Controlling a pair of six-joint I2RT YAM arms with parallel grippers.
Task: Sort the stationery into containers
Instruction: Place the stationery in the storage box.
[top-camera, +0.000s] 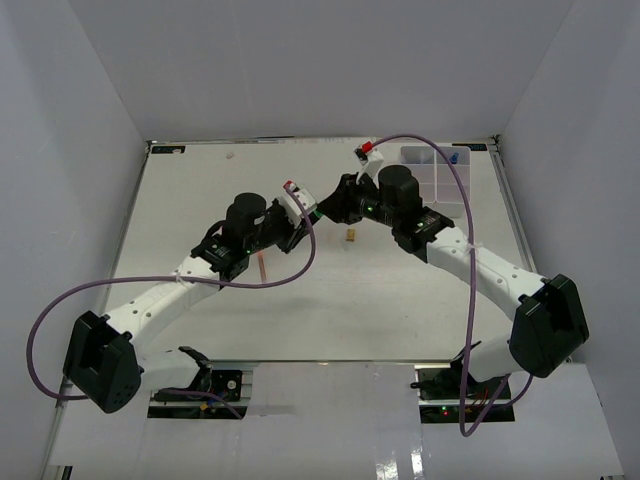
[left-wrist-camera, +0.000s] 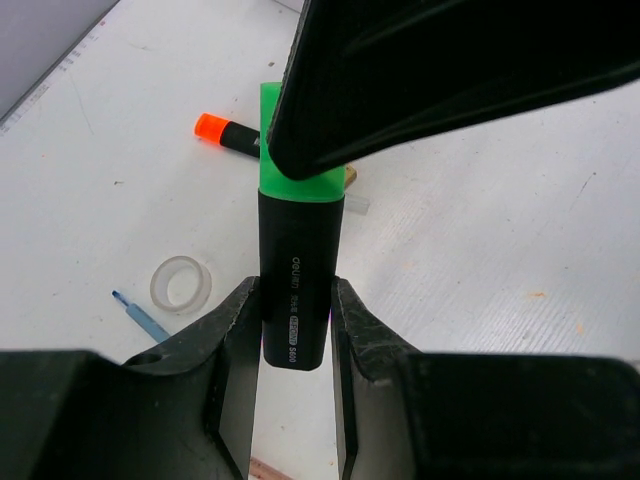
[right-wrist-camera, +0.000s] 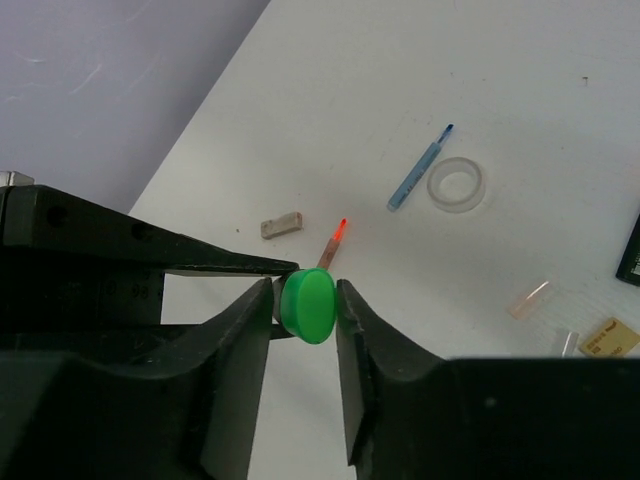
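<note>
White table (top-camera: 330, 310), walled on three sides by pale panels, was seen with both arms meeting near its middle. A green-capped marker (left-wrist-camera: 298, 240) was held between them, raised off the table. Its black barrel was clamped by the left jaws, narrowed onto it from both sides. Its green cap (right-wrist-camera: 308, 305) was pinched by the right jaws, which were closed against the cap's two sides. On the table beneath, an orange-capped marker (left-wrist-camera: 225, 133), a clear tape ring (left-wrist-camera: 181, 283) and a thin blue pen (left-wrist-camera: 140, 318) were seen lying, the pen just beside the ring. A small grey block (right-wrist-camera: 281, 225) and a tan block (right-wrist-camera: 608, 337) were also seen loose on the table, well apart from each other. One white organiser box (top-camera: 432, 170) was set at the far right corner, well apart from the held marker. A small blue item (top-camera: 453, 158) was seen inside it, though its compartment could not be told.
</note>
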